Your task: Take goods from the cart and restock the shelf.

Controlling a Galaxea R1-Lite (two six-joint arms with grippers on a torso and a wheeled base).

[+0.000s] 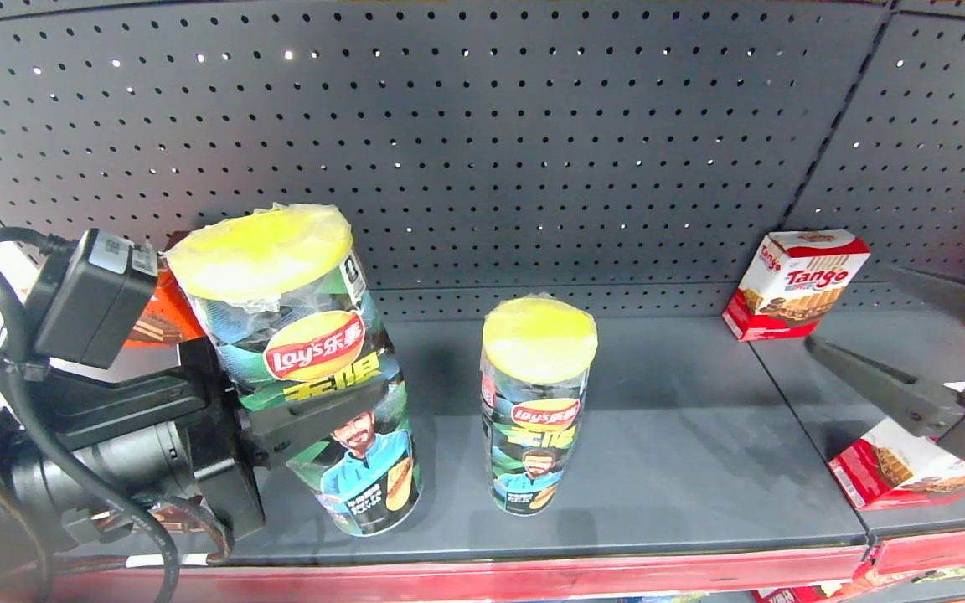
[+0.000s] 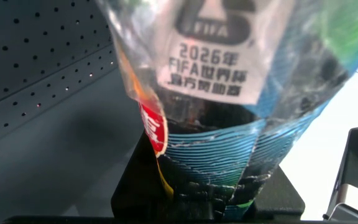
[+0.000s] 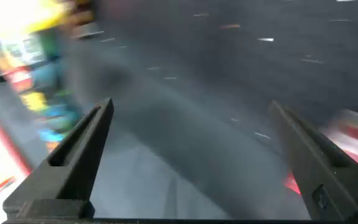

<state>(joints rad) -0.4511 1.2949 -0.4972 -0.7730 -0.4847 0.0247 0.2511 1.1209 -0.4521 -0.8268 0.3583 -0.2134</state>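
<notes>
Head view: I'm placing the chips can [image 1: 307, 352] at the left end of the shelf [image 1: 683, 452], left gripper [image 1: 323, 410] clamped around it, second can [image 1: 537, 402] standing beside. Right gripper [image 1: 851, 308] is hanging with fingers apart. Next, I'm guessing: seat the base flat, then release.

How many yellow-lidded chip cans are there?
2. One chip can sits in the left pincer, at the shelf's left; the other can stands mid-shelf. More may hide behind the arm.
</notes>
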